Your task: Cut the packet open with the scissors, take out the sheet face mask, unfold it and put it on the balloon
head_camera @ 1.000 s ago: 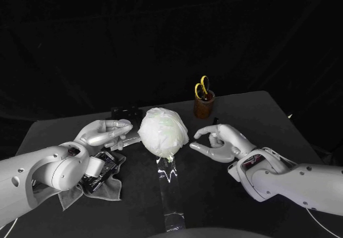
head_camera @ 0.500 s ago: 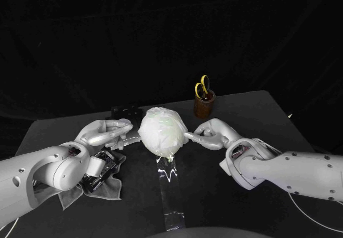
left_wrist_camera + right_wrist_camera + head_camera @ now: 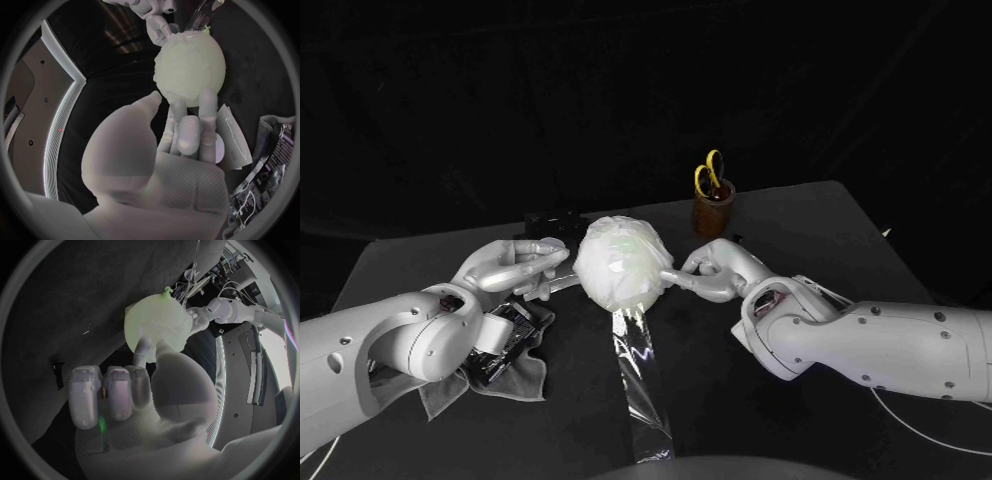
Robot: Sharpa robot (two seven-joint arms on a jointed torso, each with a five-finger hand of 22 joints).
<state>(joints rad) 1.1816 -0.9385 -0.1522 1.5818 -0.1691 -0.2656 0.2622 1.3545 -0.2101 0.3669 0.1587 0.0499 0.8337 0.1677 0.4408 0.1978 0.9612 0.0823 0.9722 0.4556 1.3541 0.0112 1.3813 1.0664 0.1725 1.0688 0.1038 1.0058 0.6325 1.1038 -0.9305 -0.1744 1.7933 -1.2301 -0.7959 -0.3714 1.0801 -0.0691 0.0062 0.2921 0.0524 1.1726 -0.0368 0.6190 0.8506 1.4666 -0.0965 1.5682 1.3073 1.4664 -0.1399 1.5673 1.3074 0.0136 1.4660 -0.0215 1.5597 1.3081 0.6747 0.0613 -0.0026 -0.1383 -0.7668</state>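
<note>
Right hand (image 3: 711, 270), mostly curled, presses a fingertip against the sheet face mask (image 3: 620, 262) to seat it on the balloon (image 3: 200, 55); left hand (image 3: 516, 268), fingers extended and holding nothing, is close to its left side.

Counts, as you see them from the head camera:

- one balloon (image 3: 633, 248)
- one sheet face mask (image 3: 615, 275)
- one pair of scissors (image 3: 711, 180)
- one brown holder (image 3: 714, 216)
- one clear film strip (image 3: 640, 390)
- one dark packet (image 3: 503, 338)
- one grey cloth (image 3: 519, 380)
- one small black block (image 3: 555, 222)
- one black table (image 3: 877, 262)

You count two hands: one left hand (image 3: 514, 268) and one right hand (image 3: 714, 271).
</note>
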